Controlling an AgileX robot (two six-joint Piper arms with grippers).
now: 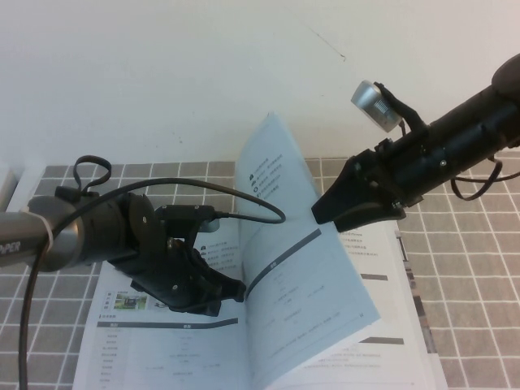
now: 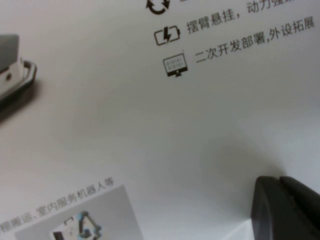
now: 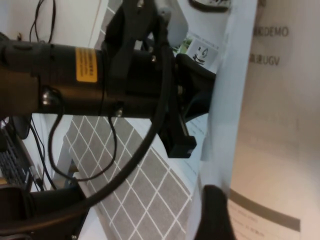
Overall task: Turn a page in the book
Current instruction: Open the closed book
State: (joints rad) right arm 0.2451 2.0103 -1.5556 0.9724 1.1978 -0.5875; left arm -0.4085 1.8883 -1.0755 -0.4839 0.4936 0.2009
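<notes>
Our right gripper (image 1: 318, 213) is closing on the page (image 1: 301, 268) standing up over the book (image 1: 162, 349). Our left gripper (image 1: 236, 290), closed, presses the left side. Pulling hard could tear it.

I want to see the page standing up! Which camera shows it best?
The high view: the whole lifted page stands between the left pincer and right pincer. The left wrist shows only close-up print; the right wrist, its edge.

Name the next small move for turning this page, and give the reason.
Probably sweep the right claw leftward so the page tips over the spine. The page stands lifted above the open book, with the right claw at its upper edge; the left claw rests low on the left-hand sheet.
</notes>
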